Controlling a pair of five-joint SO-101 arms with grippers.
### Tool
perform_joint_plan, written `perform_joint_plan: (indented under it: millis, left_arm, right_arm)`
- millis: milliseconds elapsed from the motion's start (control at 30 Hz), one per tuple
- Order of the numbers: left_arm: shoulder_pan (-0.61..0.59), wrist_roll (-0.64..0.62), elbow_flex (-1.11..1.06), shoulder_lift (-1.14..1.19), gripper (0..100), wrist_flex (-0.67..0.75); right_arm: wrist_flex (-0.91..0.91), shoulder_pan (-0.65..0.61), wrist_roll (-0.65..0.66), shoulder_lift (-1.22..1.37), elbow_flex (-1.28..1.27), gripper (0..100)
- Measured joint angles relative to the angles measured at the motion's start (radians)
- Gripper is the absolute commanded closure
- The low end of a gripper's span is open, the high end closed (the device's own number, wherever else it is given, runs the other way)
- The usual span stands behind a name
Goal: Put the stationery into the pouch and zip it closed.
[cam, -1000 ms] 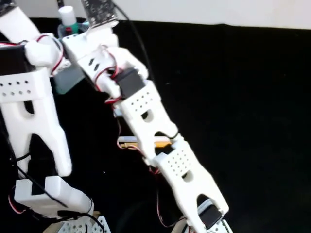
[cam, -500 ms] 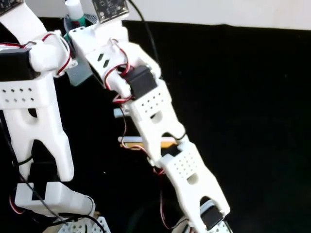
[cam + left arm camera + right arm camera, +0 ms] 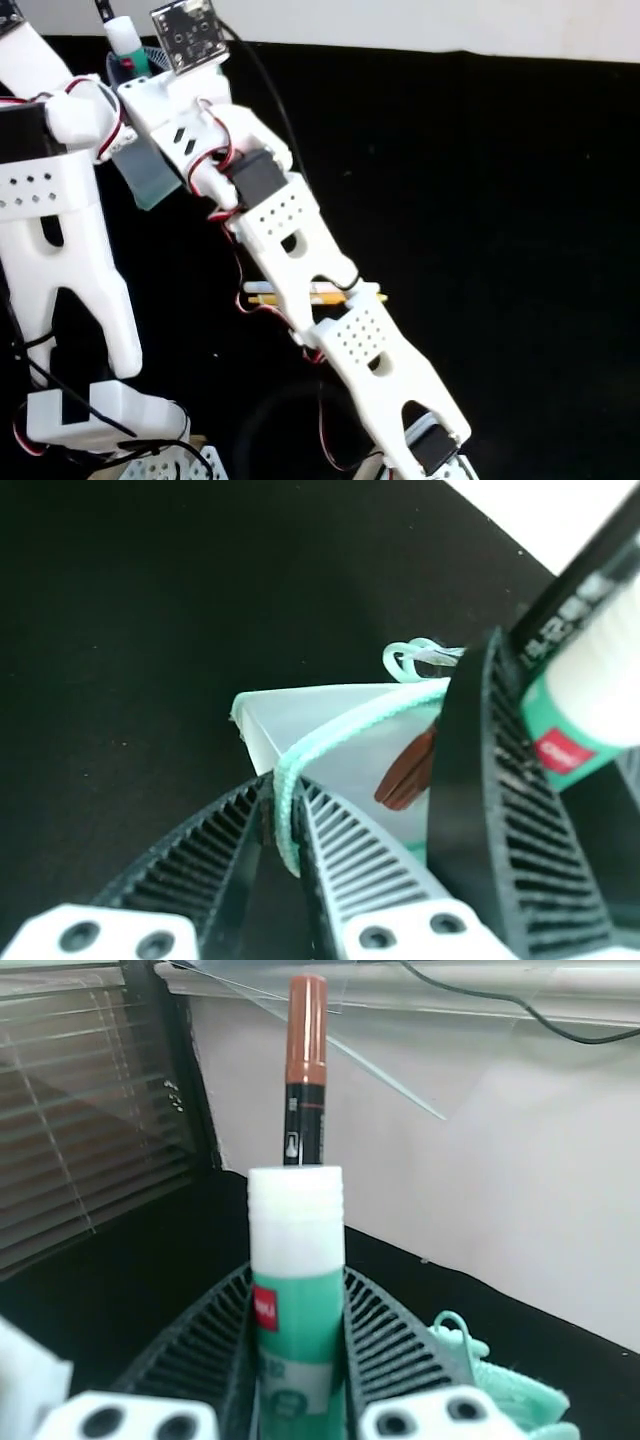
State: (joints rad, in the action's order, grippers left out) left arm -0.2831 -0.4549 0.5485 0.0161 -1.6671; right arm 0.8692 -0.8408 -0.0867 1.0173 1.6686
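Observation:
In the left wrist view my left gripper [image 3: 285, 788] is shut on the mint zipper edge of the translucent pouch [image 3: 330, 725]. A brown piece [image 3: 405, 775] shows through the pouch wall. My right gripper [image 3: 297, 1282] is shut on a green glue stick [image 3: 296, 1260] with a white cap, held upright over the pouch [image 3: 500, 1395]. A brown-capped marker [image 3: 305, 1070] stands just behind it. From above, the glue stick [image 3: 126, 42] sits at the far left, with the pouch [image 3: 150, 178] hanging below it between the two arms. A yellow pencil and a white pen [image 3: 300, 293] lie on the table under the right arm.
The table is covered by a black mat [image 3: 480, 220], with a white wall along its far edge. The right arm [image 3: 300, 250] stretches diagonally from the near edge to the far left corner. The left arm [image 3: 60, 250] stands upright beside it.
The right gripper with the glue stick rose and shifted right, then came back left and lower. The pouch swung with it and now hangs a little lower.

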Motion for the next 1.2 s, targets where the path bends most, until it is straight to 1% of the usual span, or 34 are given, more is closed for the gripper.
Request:
perform_joint_plan:
  millis: [133, 200, 367, 633, 800, 967, 1033, 1133, 1200]
  left_arm:
    - [-0.037, 0.005, -0.049, -0.002, 99, 0.035]
    - [-0.043, 0.032, -0.072, -0.002, 99, 0.049]
    - [-0.049, 0.052, -0.109, -0.003, 99, 0.061]
    - [-0.051, 0.052, -0.11, -0.008, 99, 0.061]
    - [-0.052, 0.052, -0.11, -0.008, 99, 0.061]
    - [-0.052, 0.087, -0.11, -0.008, 99, 0.061]
    - [-0.052, 0.094, -0.11, -0.008, 99, 0.061]
    - [-0.052, 0.098, -0.11, -0.008, 99, 0.061]
    - [-0.052, 0.1, -0.11, -0.008, 99, 0.061]
  right_arm:
    - [-0.005, -0.009, 0.0, 0.005, 0.002, 99.2]
    - [-0.009, -0.012, 0.0, 0.005, 0.002, 99.2]
    - [-0.091, -0.021, 0.0, 0.009, 0.0, 99.2]
    - [-0.175, -0.038, 0.0, 0.04, 0.0, 99.2]
    - [-0.19, -0.049, 0.0, 0.066, 0.0, 99.2]
    - [-0.207, -0.052, 0.0, 0.106, 0.021, 98.5]
    - [-0.209, -0.052, 0.002, 0.115, 0.021, 94.7]
    - [-0.21, -0.052, 0.002, 0.123, 0.023, 84.3]
    - [-0.21, -0.052, 0.002, 0.124, 0.023, 80.4]
